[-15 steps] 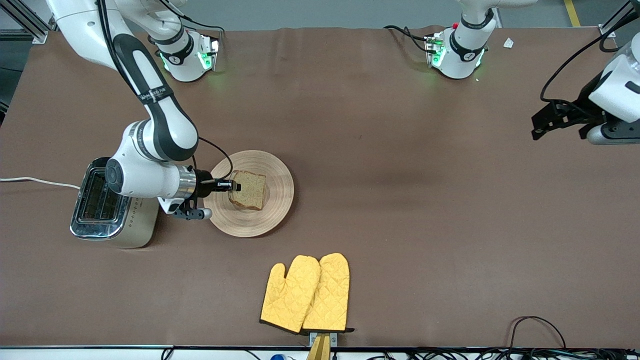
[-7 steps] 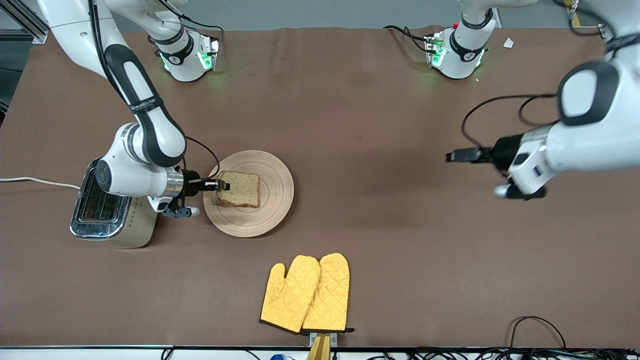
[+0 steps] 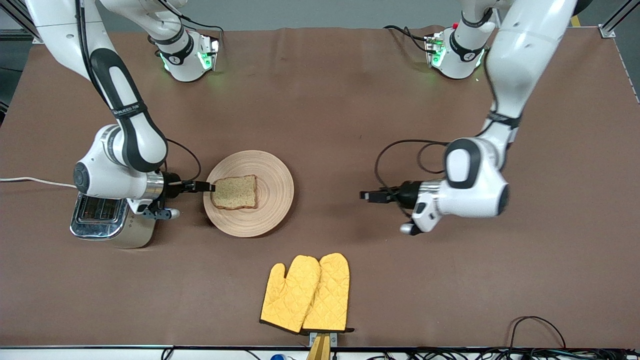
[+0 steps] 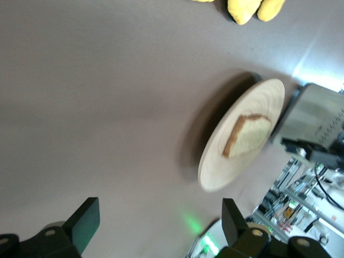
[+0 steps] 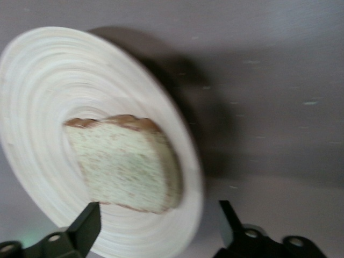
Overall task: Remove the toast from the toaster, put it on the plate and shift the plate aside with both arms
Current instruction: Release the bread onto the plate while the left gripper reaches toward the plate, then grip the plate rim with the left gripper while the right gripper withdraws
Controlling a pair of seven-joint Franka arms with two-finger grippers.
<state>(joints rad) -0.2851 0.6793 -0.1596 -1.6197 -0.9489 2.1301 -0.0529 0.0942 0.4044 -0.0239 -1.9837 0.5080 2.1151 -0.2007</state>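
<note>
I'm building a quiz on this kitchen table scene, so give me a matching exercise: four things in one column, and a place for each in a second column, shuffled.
Things:
1. toast
2. plate
3. oven mitts
4. left gripper

Places:
A. nearest the front camera, at the table's edge
B. lying flat on the plate
C. over bare table, toward the left arm's end from the plate, fingers open
D. on the table beside the toaster, with the open right gripper at its rim

Pairs: 1-B, 2-D, 3-A, 4-C
</note>
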